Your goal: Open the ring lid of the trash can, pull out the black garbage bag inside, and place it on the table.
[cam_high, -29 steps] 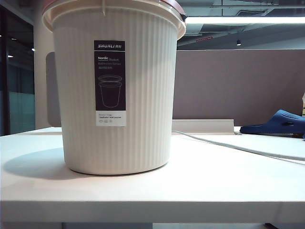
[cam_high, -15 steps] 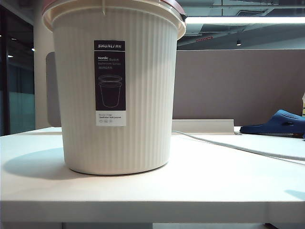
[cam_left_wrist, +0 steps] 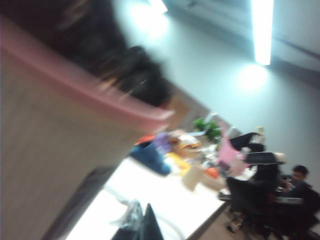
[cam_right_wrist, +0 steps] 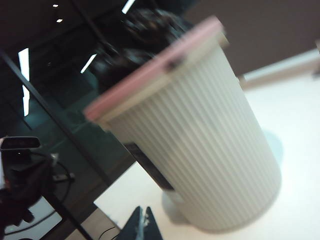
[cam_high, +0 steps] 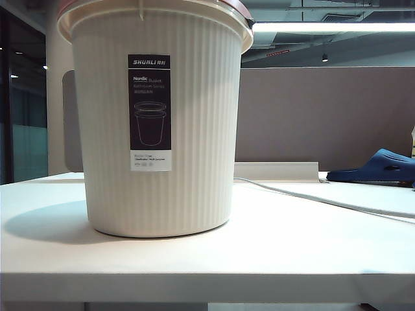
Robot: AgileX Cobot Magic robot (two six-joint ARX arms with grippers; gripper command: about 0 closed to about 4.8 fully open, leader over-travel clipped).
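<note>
The cream ribbed trash can [cam_high: 188, 129] stands upright on the white table [cam_high: 272, 253], left of centre. The pink ring lid [cam_high: 237, 7] sits on its rim. Neither gripper shows in the exterior view. The blurred left wrist view has the ring lid [cam_left_wrist: 90, 92] close up, with the black garbage bag [cam_left_wrist: 127, 67] bulging above it. My left gripper [cam_left_wrist: 142, 210] is shut and empty, apart from the can. From the right wrist view the can [cam_right_wrist: 200, 150], the ring lid [cam_right_wrist: 155, 65] and the bag [cam_right_wrist: 145, 27] are seen. My right gripper [cam_right_wrist: 143, 209] is shut and empty, short of the can.
A dark blue slipper [cam_high: 379, 165] lies at the table's far right. A white cable [cam_high: 311, 197] runs across the table behind the can. A brown partition [cam_high: 324, 116] stands behind. Cluttered desks and a seated person [cam_left_wrist: 297, 182] are far off.
The can and the things on the table have not moved. A faint shadow near the table's right front edge half a second ago has shifted left along the edge.
</note>
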